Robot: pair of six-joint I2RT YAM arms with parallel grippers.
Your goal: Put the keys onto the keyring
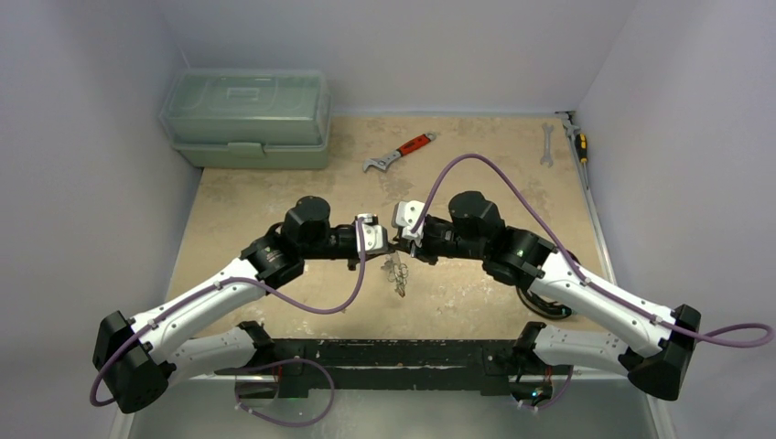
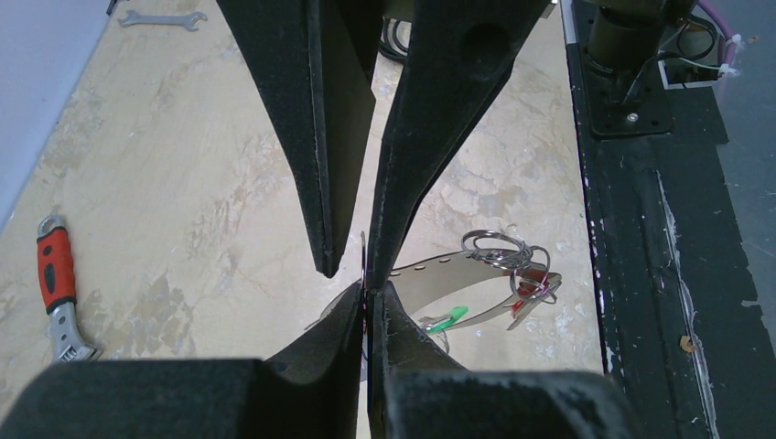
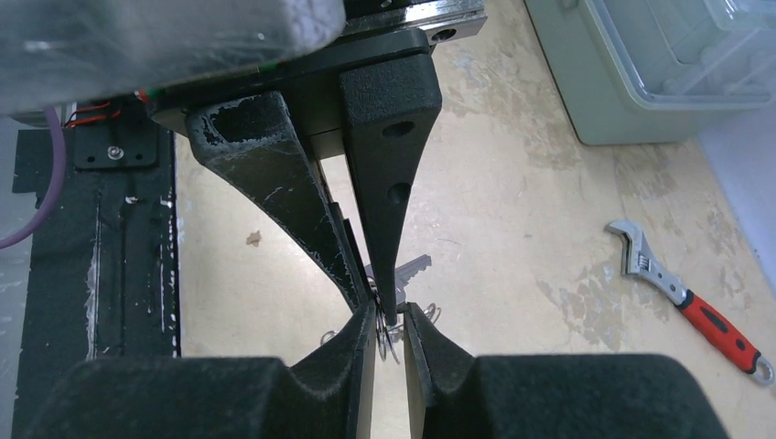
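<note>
Reads as polished metal on keys (image 3: 410, 269) and keyring (image 2: 363, 249), matt grainy black plastic on left gripper (image 2: 368, 294), translucent green plastic toolbox (image 1: 247, 114), matt mottled table (image 1: 476, 302).

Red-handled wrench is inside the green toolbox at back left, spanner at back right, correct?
Not inside: the top view shows the red-handled wrench lying on the table, right of the closed green toolbox. The toolbox is at back left and the spanner at back right, as you said.

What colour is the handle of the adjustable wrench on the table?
The wrench handle is red, clearest in the right wrist view.
</note>
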